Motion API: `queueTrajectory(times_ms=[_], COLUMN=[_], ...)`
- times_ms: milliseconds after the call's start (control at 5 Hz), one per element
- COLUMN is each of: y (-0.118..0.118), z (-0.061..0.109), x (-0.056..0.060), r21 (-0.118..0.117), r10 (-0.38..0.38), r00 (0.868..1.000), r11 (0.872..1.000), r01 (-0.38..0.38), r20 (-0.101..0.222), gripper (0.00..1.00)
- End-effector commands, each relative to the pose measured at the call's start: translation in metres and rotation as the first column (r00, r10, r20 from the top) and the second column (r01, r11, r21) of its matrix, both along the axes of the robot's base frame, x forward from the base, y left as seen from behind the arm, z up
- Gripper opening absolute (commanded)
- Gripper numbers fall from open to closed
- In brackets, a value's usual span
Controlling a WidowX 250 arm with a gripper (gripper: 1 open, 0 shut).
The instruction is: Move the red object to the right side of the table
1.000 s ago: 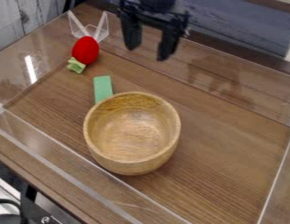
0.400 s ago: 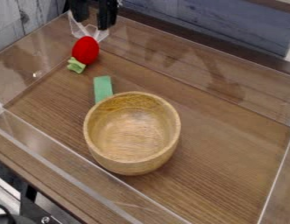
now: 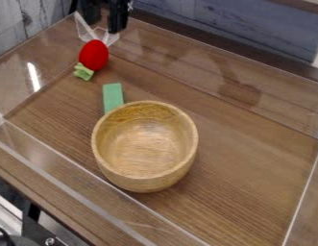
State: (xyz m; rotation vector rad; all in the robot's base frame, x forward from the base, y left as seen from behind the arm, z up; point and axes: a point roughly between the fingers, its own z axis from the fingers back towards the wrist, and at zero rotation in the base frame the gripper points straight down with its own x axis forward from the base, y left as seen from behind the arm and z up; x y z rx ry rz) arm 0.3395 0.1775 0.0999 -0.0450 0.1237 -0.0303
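1. Red object (image 3: 93, 55): lies on the table (image 3: 238, 108) toward 11 o'clock, its leafy end (image 3: 83, 72) pointing to about 7. Not in a grip. Risk: rounded body may roll or squirt out if the fingers close off-centre or too high.
2. Gripper (image 3: 100, 28): open, nothing held, at 12 o'clock of the red object in view. Height above the table cannot be judged well. Risk: coming down without first shifting toward 6 o'clock could miss the fruit, or let one finger land on top and push it away.
3. Clear wall (image 3: 36, 72): at 9 o'clock of the red object. Risk: a sideways nudge that way could send the fruit toward the wall, leaving little finger room.
4. Green strip (image 3: 113, 98): near, at 6 o'clock of the red object. Risk: a low drag could catch it.
5. Wooden bowl (image 3: 97, 144): farther on, toward 5 o'clock. Risk: a low carry swinging wide on the way to 3 o'clock might clip the rim, or a weak grip might drop the fruit inside.
6. Compared with the first frame: gripper then sits toward 2 o'clock of the red object; now it is at 12, closer. Fruit, strip and bowl show no visible shift.
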Motion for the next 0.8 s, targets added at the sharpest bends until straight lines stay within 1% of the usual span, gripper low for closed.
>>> queueTrajectory(times_ms=[0, 200, 400, 600], y=[0.016, 0.018, 0.017, 0.031], z=[0.016, 0.008, 0.006, -0.003], x=[0.01, -0.001, -0.013, -0.013], r21=[0.036, 0.033, 0.029, 0.021], r10=[-0.003, 0.043, 0.078, 0.058], r00=[0.999, 0.999, 0.997, 0.998], r11=[0.999, 0.999, 0.996, 0.998], r01=[0.001, -0.044, -0.079, -0.059], r20=[0.047, 0.03, 0.025, 0.033], gripper=[1.0, 1.0, 1.0, 1.0])
